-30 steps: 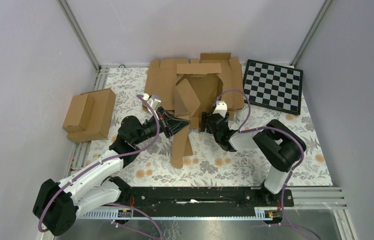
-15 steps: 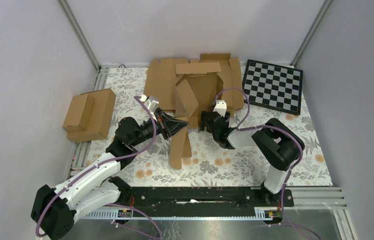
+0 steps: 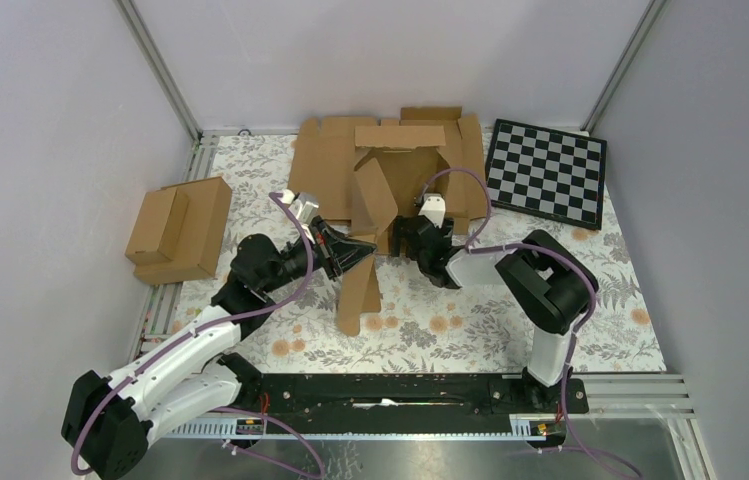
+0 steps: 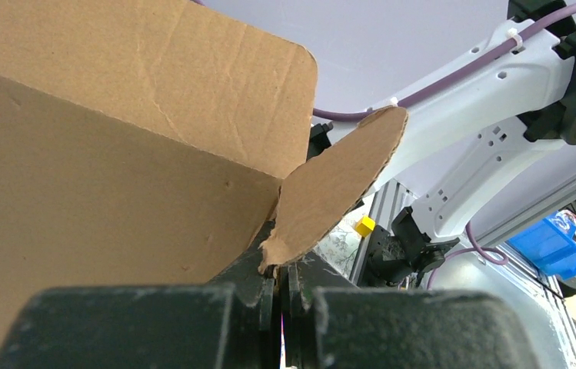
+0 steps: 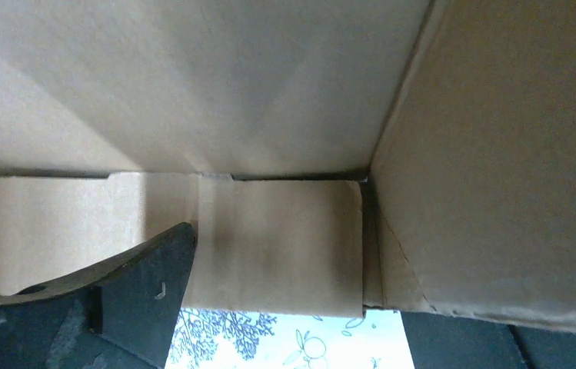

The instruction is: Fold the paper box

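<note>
The paper box (image 3: 397, 183) is brown cardboard, partly raised, at the middle back of the table. A long flap (image 3: 359, 288) of it hangs toward me. My left gripper (image 3: 363, 251) is shut on that flap. In the left wrist view its jaws (image 4: 281, 270) pinch the flap's frayed corner (image 4: 323, 196). My right gripper (image 3: 404, 240) stands open at the box's near edge. In the right wrist view a short cardboard panel (image 5: 269, 242) lies ahead of the right gripper (image 5: 307, 311), whose wide-apart fingers (image 5: 127, 288) do not grip it.
A wider flat cardboard blank (image 3: 322, 160) lies under and behind the box. Two joined small brown boxes (image 3: 178, 228) sit at the left edge. A checkerboard (image 3: 548, 172) lies at the back right. Floral cloth (image 3: 450, 320) covers the table.
My right gripper has opened wider and shifted left and farther in, toward the box. My left gripper has kept its hold while shifting slightly, and the flap's lower end has swung a little.
</note>
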